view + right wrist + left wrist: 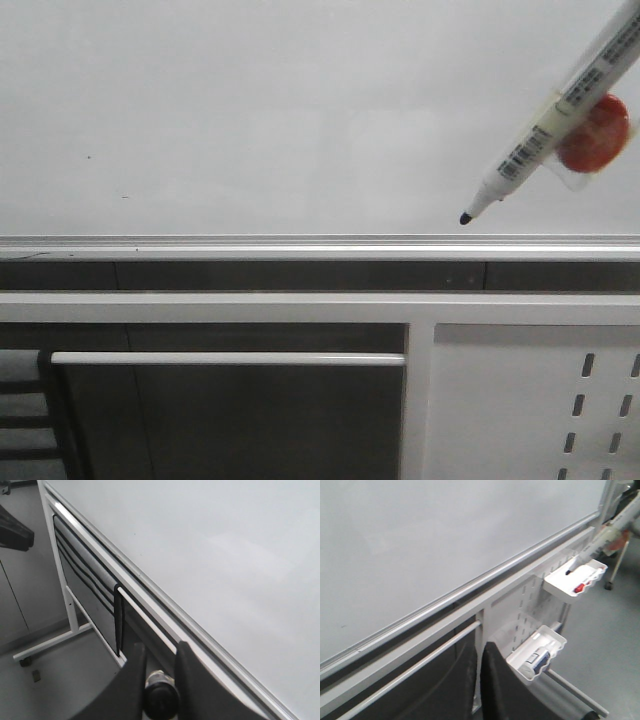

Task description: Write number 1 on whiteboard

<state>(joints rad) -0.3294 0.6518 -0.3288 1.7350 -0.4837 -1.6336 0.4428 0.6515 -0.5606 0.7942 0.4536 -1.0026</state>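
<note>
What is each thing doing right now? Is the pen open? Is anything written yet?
Whiteboard: blank, no number drawn, only tiny specks.
Marker pen: uncapped, tilted, tip near the board's lower edge.
Right tool: shut on the marker pen.
Upper tray: holds a red-tipped item.
Lower tray: holds an eraser-like block.

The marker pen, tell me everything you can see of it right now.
The marker pen has a white barrel with a barcode label and printed text, and its uncapped dark tip points down and left. It slants across the front view's upper right, tip low in front of the whiteboard, just above the silver rail; contact cannot be judged. A red round piece sits against its barrel. The right gripper holds its end.
</note>
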